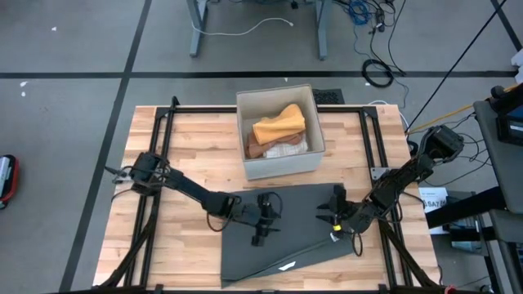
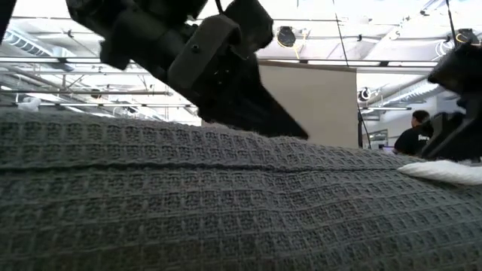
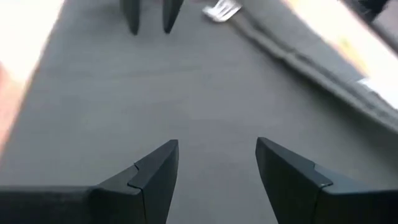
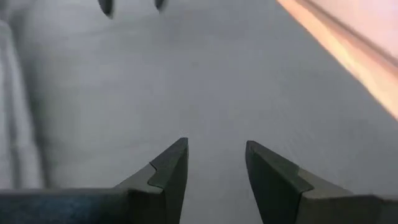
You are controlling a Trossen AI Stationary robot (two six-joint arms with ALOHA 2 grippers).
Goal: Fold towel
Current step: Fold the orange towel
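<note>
With both the left tool (image 1: pixel 260 237) and right tool (image 1: pixel 330 216) open over the soft, limp towel (image 1: pixel 298 212), we would pinch its corners.

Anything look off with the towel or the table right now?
The towel lies skewed: its front edge runs diagonally, with a white tag showing there. Both end effectors, left and right, are open over it, holding nothing.

The wooden surface (image 1: pixel 188 155) has a black frame (image 1: pixel 163 131) on top. A dark grey towel (image 1: pixel 286 245) lies flat on its near part, one edge folded along a diagonal. Behind the towel stands a grey box (image 1: pixel 282 163) with cloths inside.
</note>
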